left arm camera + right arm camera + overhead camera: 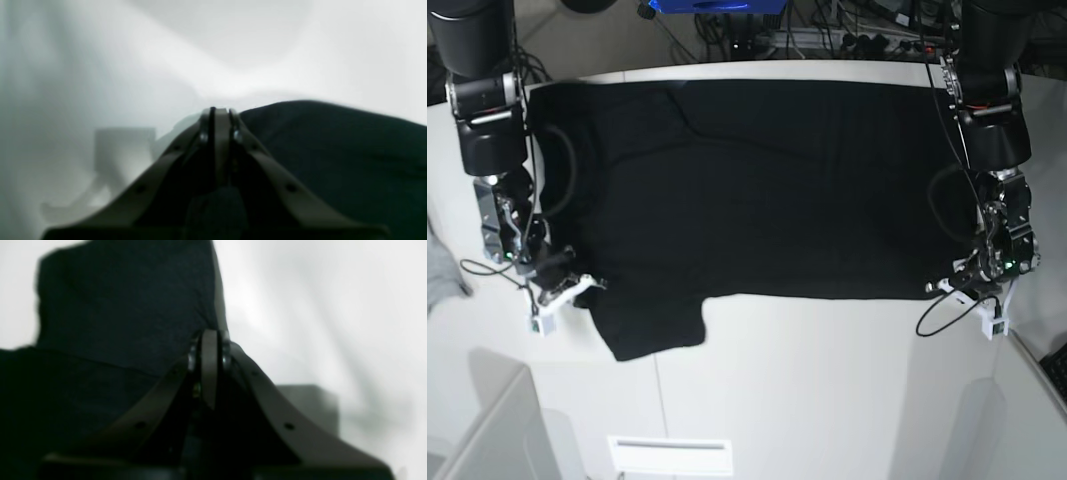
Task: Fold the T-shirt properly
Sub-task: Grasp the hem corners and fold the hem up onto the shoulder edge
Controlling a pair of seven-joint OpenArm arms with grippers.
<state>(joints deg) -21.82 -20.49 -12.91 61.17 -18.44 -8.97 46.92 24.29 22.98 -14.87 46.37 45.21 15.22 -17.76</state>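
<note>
nearest the lens in the left wrist view, the left gripper (pixel 220 111) has its two fingers pressed together with no gap between the tips, and a fold of black cloth bunches low between them, though the blur keeps me from telling whether the tips themselves pinch it. beside it the t-shirt (pixel 333 150) swells as a dark mound over the white table (pixel 100 66). from the right wrist view the right gripper (pixel 209 340) is likewise drawn narrow, tips together at the edge of the t-shirt (pixel 116 306); a firm hold on cloth cannot be told there. seen from the base camera, the t-shirt (pixel 757 180) lies spread plain side up across the far half of the table (pixel 827 390), one sleeve hanging toward the near edge. the left gripper (pixel 947 287) sits at the shirt's lower corner on that view's right, the right gripper (pixel 577 283) at the lower corner on its left, both touching the cloth. a small grey cloth (pixel 442 275) peeks in at the left border.
</note>
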